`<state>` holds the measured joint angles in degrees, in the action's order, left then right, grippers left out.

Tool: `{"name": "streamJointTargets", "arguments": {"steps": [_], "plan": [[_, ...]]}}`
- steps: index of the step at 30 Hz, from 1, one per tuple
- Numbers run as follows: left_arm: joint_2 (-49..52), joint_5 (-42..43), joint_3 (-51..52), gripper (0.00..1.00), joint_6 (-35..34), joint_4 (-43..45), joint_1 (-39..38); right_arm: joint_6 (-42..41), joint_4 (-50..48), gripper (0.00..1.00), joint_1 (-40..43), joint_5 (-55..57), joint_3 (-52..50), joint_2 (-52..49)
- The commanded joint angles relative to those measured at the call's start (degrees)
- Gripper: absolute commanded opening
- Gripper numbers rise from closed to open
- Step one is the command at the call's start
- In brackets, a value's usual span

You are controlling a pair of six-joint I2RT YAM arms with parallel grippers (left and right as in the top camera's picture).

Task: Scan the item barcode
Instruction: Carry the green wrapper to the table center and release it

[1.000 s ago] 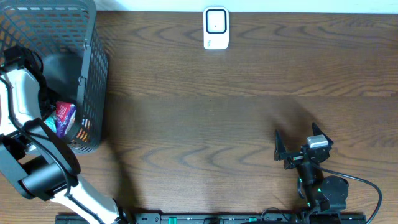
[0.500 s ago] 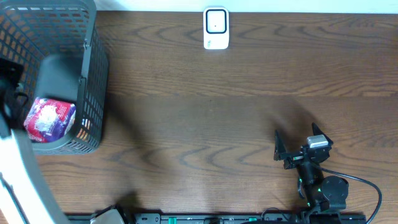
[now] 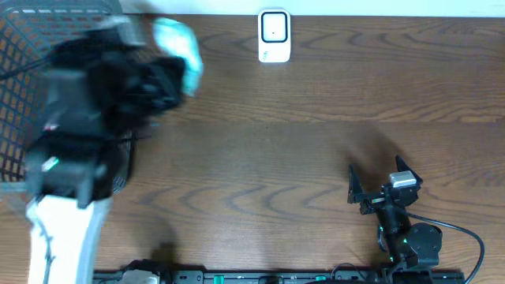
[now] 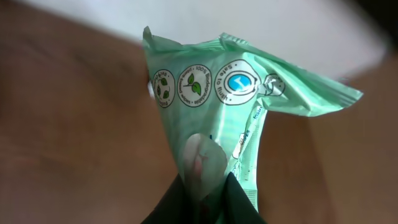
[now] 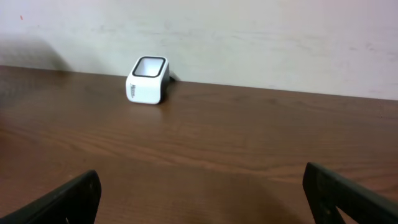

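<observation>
Near the small white plastic scanner [image 3: 274, 35], left hand [image 4: 204, 186] pinches mint-green plastic pkt [image 4: 236, 81]: lifted, not yet scanned; right hand [image 3: 377, 180] spread.

The table [image 3: 300, 134] is dark brown wood with a wavy grain, and a pale wall runs along its far edge. A small white scanner [image 3: 274, 35] stands at the middle of that edge. A dark plastic basket [image 3: 20, 39] sits at the far left corner, well apart from the scanner and partly hidden.
</observation>
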<state>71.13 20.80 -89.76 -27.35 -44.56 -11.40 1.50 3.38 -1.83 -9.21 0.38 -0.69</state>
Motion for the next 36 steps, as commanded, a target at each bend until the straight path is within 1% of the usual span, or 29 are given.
{"name": "streamJointTargets", "arguments": {"steps": [1,2,6,10,13,17,21,22,25,27,29,30,33,36], "plan": [[7.6,-4.1,1.2,0.07,4.4,-0.3,-8.5,-0.8,0.3,0.99,0.3,0.1,-0.1,0.3],[11.7,-5.5,1.2,0.07,4.4,0.2,-11.9,-0.8,0.3,0.99,0.3,0.1,-0.1,0.3],[20.7,-8.5,1.2,0.08,4.4,2.2,-17.2,-0.8,0.3,0.99,0.3,0.1,-0.1,0.3],[28.9,-14.6,1.2,0.07,3.5,5.9,-20.3,-0.8,0.3,0.99,0.3,0.1,-0.1,0.3],[34.0,-14.9,1.2,0.07,1.8,9.6,-21.7,-0.8,0.3,0.99,0.3,0.1,-0.1,0.3],[39.4,-14.9,1.2,0.09,1.4,12.9,-22.9,-0.8,0.3,0.99,0.3,0.1,-0.1,0.3],[42.8,-14.8,1.2,0.17,-3.0,14.1,-24.1,-0.8,0.3,0.99,0.3,0.1,-0.1,0.3],[43.6,-14.8,1.2,0.17,-4.3,14.7,-24.7,-0.8,0.3,0.99,0.3,0.1,-0.1,0.3],[44.1,-14.8,1.2,0.34,-4.4,15.1,-25.8,-0.8,0.3,0.99,0.3,0.1,-0.1,0.3],[43.7,-14.5,0.9,0.40,-3.6,15.1,-26.3,-0.8,0.3,0.99,0.3,0.1,-0.1,0.3],[42.4,-12.4,0.4,0.55,-1.3,15.1,-26.3,-0.8,0.3,0.99,0.3,0.1,-0.1,0.3],[41.4,-11.8,-0.2,0.59,0.0,15.1,-26.1,-0.8,0.3,0.99,0.3,0.1,-0.1,0.3],[37.2,-11.2,-2.2,0.59,2.1,15.1,-25.1,-0.8,0.3,0.99,0.3,0.1,-0.1,0.3],[30.2,-11.2,-3.3,0.59,2.8,15.1,-22.6,-0.8,0.3,1.00,0.3,0.1,-0.1,0.3]]}}
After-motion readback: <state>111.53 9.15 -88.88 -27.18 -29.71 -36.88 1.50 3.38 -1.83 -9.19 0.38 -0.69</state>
